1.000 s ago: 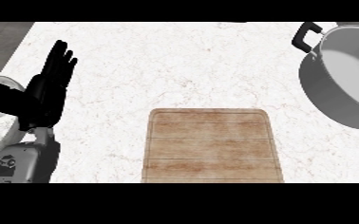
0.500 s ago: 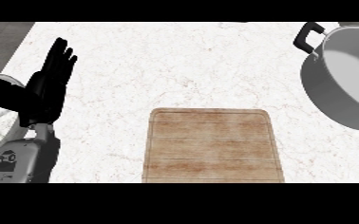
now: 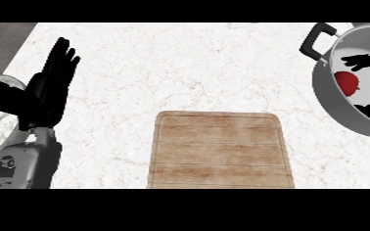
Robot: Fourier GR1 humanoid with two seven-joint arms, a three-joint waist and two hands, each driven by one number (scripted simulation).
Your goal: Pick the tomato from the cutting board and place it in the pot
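Tomato in pot; left hand open; right hand perhaps reflected.

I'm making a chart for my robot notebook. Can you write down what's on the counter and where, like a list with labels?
Counter: white marbled counter top
Board: bare wooden cutting board, near the middle
Pot: grey metal pot with a black handle, at the right edge
Tomato: red round tomato, inside the pot
Left hand: black left hand, open, fingers up, at the left
Right hand: dark fingers over the pot, state unclear
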